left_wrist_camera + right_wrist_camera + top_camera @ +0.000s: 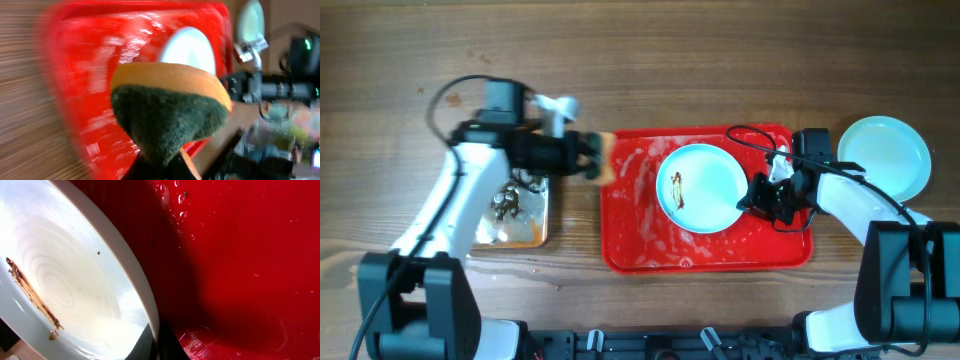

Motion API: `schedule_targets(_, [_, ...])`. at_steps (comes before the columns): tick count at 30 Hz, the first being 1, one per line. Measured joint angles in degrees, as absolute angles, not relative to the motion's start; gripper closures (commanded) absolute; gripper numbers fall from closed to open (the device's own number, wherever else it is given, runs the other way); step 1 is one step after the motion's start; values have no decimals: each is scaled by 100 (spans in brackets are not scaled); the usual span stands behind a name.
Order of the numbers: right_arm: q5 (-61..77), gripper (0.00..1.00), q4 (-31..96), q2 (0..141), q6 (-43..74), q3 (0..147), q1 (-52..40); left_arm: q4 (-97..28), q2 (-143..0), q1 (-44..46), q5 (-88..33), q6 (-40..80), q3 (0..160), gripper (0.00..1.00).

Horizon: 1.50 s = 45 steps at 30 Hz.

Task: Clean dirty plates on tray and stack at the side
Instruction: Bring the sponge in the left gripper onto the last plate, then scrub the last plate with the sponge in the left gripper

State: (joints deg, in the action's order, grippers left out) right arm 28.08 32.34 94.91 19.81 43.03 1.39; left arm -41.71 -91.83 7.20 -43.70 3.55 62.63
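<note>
A pale plate with a brown sauce streak sits on the red tray. My right gripper is shut on its right rim and holds it tilted; in the right wrist view the plate fills the left and the tray the right. A clean plate lies on the table at the far right. My left gripper is shut on a yellow-and-green sponge at the tray's left edge, left of the dirty plate.
A small dark rusty metal tray sits on the table under my left arm. The red tray's surface is wet with foam. Cables run over the tray's right side near my right arm.
</note>
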Motion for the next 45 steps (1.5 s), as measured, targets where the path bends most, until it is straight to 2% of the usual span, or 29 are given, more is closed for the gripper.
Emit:
schedule_targets(6, [2847, 96, 3229, 9491, 2029, 4289, 137, -2418, -10012, 2856, -4482, 1376, 6289, 96])
schedule_targets(11, [2860, 96, 3232, 9498, 2071, 4287, 137, -685, -11522, 3483, -4897, 2443, 6289, 96])
schedule_targets(14, [2873, 96, 3234, 9500, 2071, 4287, 137, -91, -11955, 3743, -5127, 3015, 6287, 96])
schedule_targets(19, [2939, 96, 3308, 9504, 2073, 4281, 93, -1175, -11959, 3570, -4807, 3164, 6436, 96])
schedule_targets(24, [2982, 96, 3295, 9520, 2093, 4276, 80, -2298, -11671, 2912, -3938, 2539, 6595, 96])
schedule_targets(30, [2982, 96, 3295, 9520, 2093, 4276, 80, -2580, -11393, 3374, -2163, 2084, 6761, 96])
schedule_targets(34, [2982, 96, 3293, 9520, 2093, 4276, 80, -2357, -11646, 3677, -3109, 1575, 6978, 96])
schedule_targets(39, [2980, 96, 3295, 9520, 2091, 4276, 80, -1310, -11998, 4217, -4191, 2346, 6910, 96])
schedule_targets(45, [2980, 96, 3301, 9520, 2093, 4276, 80, -1667, -11939, 3929, -3767, 2648, 6960, 96])
